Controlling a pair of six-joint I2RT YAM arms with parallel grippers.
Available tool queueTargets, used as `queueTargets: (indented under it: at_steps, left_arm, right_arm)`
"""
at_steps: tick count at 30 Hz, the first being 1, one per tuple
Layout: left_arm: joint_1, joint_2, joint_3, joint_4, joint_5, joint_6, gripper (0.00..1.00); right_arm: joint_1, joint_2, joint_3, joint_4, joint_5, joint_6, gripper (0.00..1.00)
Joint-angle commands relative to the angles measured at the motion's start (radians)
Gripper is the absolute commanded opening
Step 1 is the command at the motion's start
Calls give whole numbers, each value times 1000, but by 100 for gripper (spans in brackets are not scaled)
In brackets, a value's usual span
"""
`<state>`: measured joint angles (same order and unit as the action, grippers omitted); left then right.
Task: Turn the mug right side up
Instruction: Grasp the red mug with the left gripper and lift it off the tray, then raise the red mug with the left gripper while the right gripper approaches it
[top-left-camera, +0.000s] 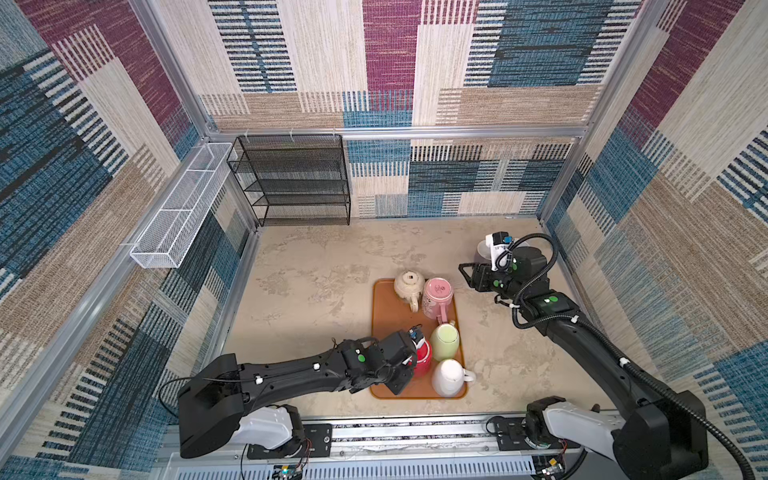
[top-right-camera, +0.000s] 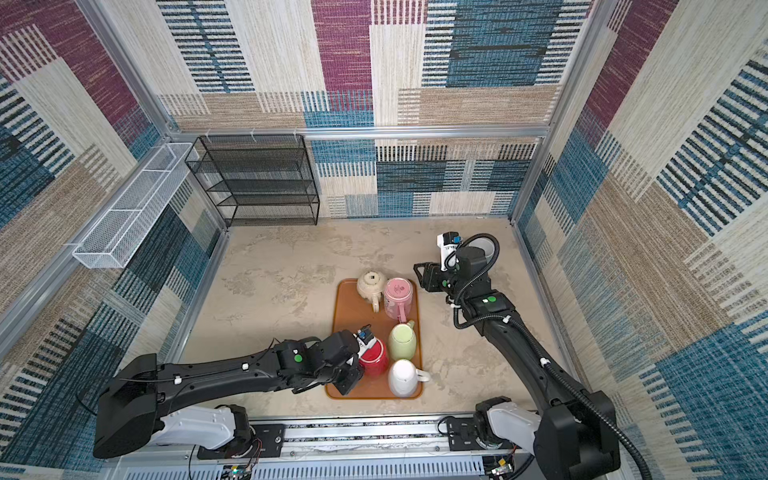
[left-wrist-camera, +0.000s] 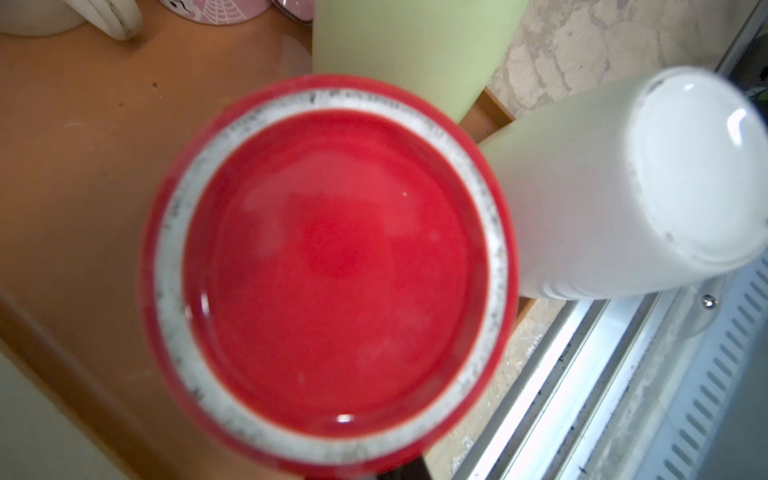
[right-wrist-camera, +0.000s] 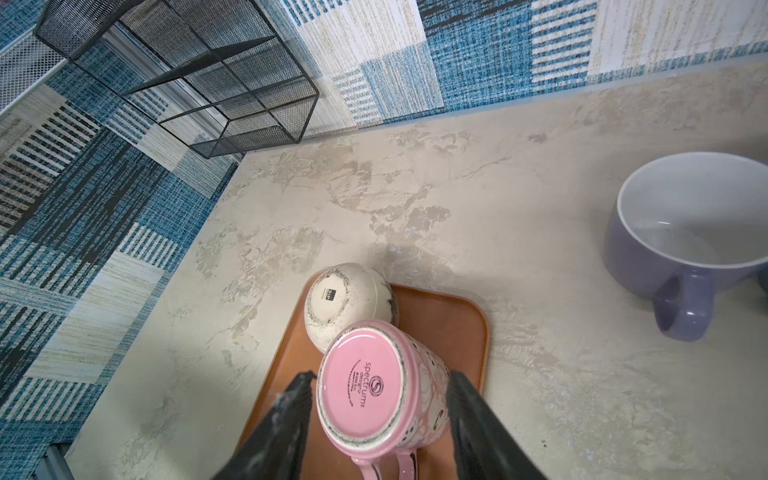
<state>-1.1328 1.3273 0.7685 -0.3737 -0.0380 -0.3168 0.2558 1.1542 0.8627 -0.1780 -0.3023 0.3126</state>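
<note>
Left claw (top-left-camera: 411, 368) closed, apparently on the hidden handle of the red mug (top-left-camera: 424, 359), which stands base-up on the tray (top-left-camera: 390, 316): turning not yet begun. Right claw (right-wrist-camera: 380, 376) half-open, empty, near the tray's far corner. A purple mug (right-wrist-camera: 685, 232) stands upright on the worktop (top-left-camera: 311, 291).

Glossy ceramic red mug (left-wrist-camera: 336, 266), matt orange, seemingly plastic tray (left-wrist-camera: 83, 145), rough mottled stone-look tabletop (right-wrist-camera: 457, 187).
</note>
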Motion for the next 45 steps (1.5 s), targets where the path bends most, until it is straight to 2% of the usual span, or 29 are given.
queueTargets:
  at_steps: [1, 9, 17, 31, 45]
  left_arm:
    - [1, -27, 6, 9, -37, 16, 0]
    - [12, -83, 6, 3, -54, 25, 0]
    - [77, -151, 7, 11, -5, 30, 0]
    - [313, -288, -16, 123, 253, -55, 0]
    - [504, -335, -19, 293, 492, -196, 0]
  right_arm:
    - [0, -8, 1, 11, 2, -4, 55]
    - [-1, -26, -19, 19, -17, 2, 55]
    - [-1, -51, -45, 26, -43, 6, 55]
    - [0, -132, -150, 127, -152, 35, 55]
    - [-1, -155, -239, 280, -358, 119, 56]
